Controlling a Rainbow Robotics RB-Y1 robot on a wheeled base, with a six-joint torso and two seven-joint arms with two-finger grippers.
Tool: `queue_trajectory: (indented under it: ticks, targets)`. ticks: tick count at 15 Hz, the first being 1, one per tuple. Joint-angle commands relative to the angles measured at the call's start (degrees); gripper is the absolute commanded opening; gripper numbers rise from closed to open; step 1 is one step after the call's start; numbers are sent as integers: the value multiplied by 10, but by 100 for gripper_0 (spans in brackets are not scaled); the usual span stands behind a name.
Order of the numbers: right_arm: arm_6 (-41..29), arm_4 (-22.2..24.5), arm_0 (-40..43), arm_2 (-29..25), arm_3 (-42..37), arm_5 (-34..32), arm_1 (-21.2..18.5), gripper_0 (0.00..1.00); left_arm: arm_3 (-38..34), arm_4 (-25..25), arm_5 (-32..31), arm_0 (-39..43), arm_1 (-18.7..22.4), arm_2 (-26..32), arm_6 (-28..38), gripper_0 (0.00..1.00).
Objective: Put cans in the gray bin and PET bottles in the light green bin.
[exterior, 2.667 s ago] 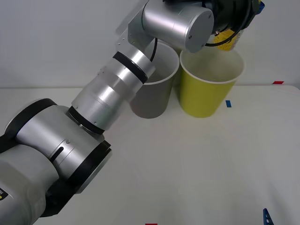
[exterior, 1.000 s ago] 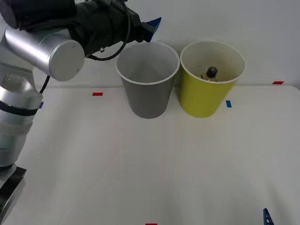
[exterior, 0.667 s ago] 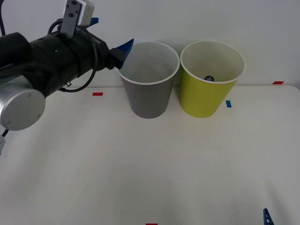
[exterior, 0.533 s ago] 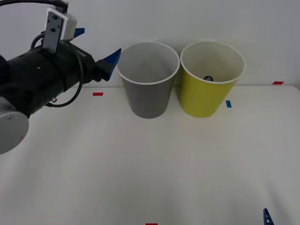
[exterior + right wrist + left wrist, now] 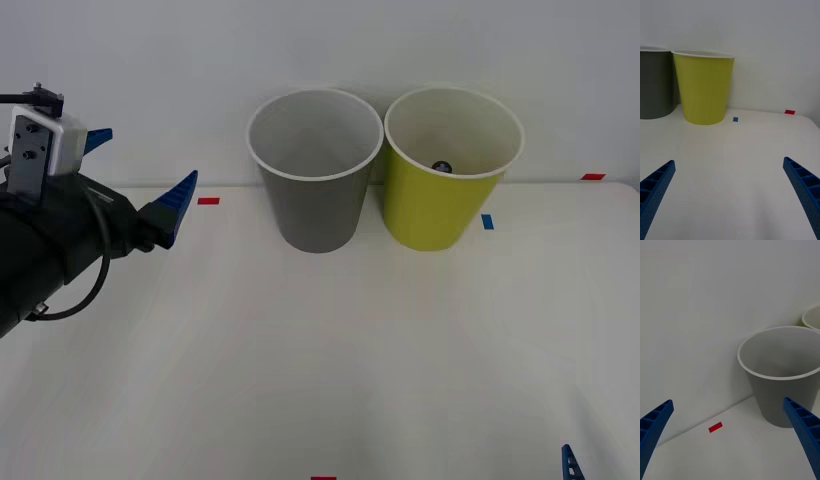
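The gray bin (image 5: 316, 175) and the light green bin (image 5: 452, 185) stand side by side at the back of the table. Inside the light green bin, only the black cap of a PET bottle (image 5: 441, 166) shows above the rim's near side. Cans are out of view. My left gripper (image 5: 135, 172) hangs open and holds nothing, well to the left of the gray bin; its wrist view looks at the gray bin (image 5: 784, 390) from a distance. My right gripper (image 5: 729, 161) is open and low near the table's front right, facing the light green bin (image 5: 704, 90).
Small tape marks lie on the white table: red (image 5: 208, 201) left of the gray bin, blue (image 5: 487, 221) and red (image 5: 593, 176) right of the light green bin. A white wall rises behind the bins.
My left arm has swung back to the left and down, away from above the bins. The bottle it held over the light green bin now lies inside it.
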Motion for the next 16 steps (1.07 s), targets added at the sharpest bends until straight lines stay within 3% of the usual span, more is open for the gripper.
queue_trajectory:
  ticks: [1, 5, 7, 12, 16]
  targets:
    - [0, 0, 0, 0, 0, 0, 0, 100, -11, 1, -2, 30, -17, 12, -2, 100]
    - [0, 0, 0, 0, 0, 0, 0, 100, -8, -4, -113, 136, -66, -12, -17, 100]
    - [0, 0, 0, 0, 0, 0, 0, 100, 23, -8, -204, 182, -71, -38, -47, 100]
    - [0, 0, 0, 0, 0, 0, 0, 100, 162, -7, -456, 231, -23, -117, -72, 100]
    - [0, 0, 0, 0, 0, 0, 0, 100, 201, -8, -561, 302, -14, -156, -65, 100]
